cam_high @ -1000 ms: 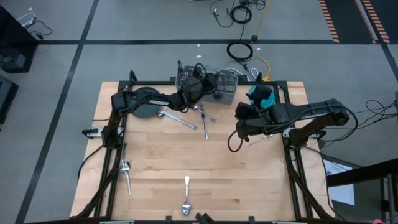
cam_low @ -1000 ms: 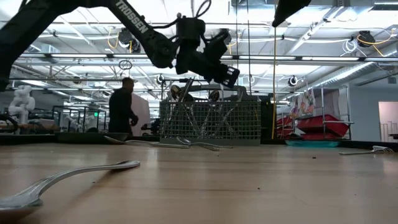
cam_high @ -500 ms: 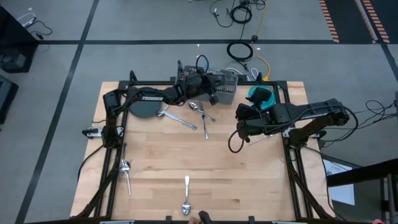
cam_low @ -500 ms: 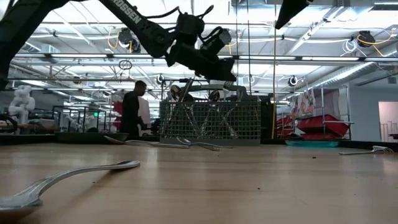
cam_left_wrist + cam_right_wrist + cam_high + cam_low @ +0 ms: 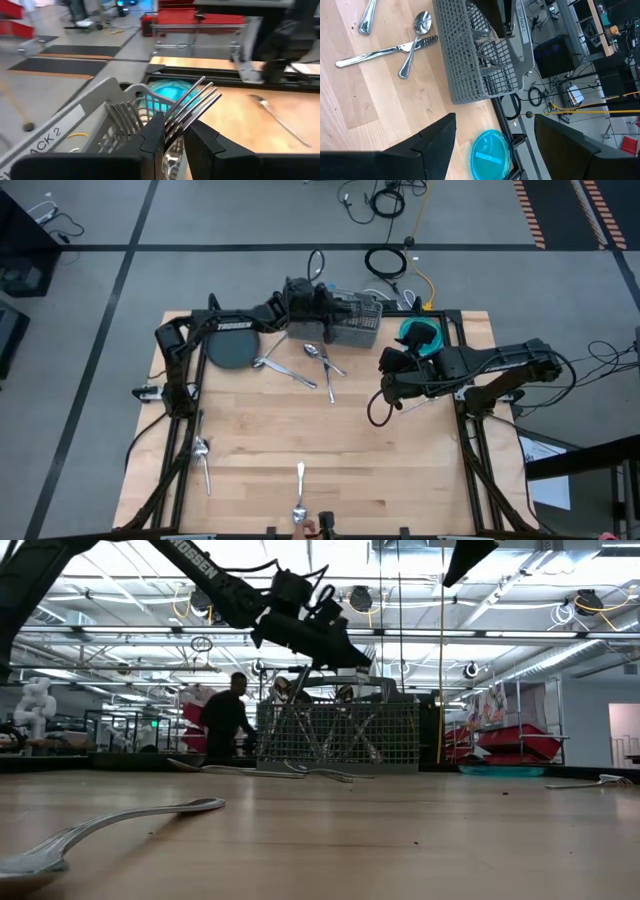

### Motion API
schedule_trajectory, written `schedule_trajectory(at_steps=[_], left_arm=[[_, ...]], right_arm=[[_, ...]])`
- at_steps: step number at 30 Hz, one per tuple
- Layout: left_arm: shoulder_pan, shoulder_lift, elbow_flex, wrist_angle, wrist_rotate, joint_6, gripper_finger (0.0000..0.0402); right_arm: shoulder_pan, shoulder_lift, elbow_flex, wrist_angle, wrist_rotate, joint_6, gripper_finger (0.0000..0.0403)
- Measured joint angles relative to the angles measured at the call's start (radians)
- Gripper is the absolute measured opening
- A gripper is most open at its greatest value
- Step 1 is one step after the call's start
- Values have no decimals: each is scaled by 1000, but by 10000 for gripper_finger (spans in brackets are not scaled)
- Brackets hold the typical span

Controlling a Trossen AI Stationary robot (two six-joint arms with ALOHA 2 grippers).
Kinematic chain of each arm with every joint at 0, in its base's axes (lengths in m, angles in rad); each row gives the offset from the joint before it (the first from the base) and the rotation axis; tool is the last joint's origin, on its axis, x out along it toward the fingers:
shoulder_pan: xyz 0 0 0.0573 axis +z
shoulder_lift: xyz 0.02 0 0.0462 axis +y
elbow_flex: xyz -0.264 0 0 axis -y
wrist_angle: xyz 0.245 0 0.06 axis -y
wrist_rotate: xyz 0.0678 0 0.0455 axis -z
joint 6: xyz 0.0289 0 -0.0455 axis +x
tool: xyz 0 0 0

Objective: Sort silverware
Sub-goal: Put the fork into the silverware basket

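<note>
A pale wooden table [image 5: 330, 450] is being shown inside a dark frame on a grey floor, with an industrial hall of racks and ceiling lights behind it. A person [image 5: 225, 720] is being seen walking beyond the table, further right than a second ago. The grey wire-mesh caddy [image 5: 352, 318] is standing at the far edge, a dark round plate [image 5: 228, 352] beside it. The left gripper [image 5: 175, 134], still over the caddy, is being held narrowly parted around a bunch of forks [image 5: 197, 102], tines upward; actual contact cannot be told. The right gripper [image 5: 492, 132] is being held wide open and empty near a blue disc [image 5: 490, 152]. Loose silverware [image 5: 320, 365] is lying before the caddy; a spoon [image 5: 299, 500] is being cut off at the near edge.
</note>
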Motion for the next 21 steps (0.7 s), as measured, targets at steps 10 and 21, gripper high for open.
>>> schedule_trajectory(at_steps=[10,21], left_arm=[[55,-6,2,-118,140,-4,71],[83,-6,-1,-52,105,-66,100]], right_arm=[[0,0,0,-1,0,0,254],[0,0,0,0,-24,24,254]])
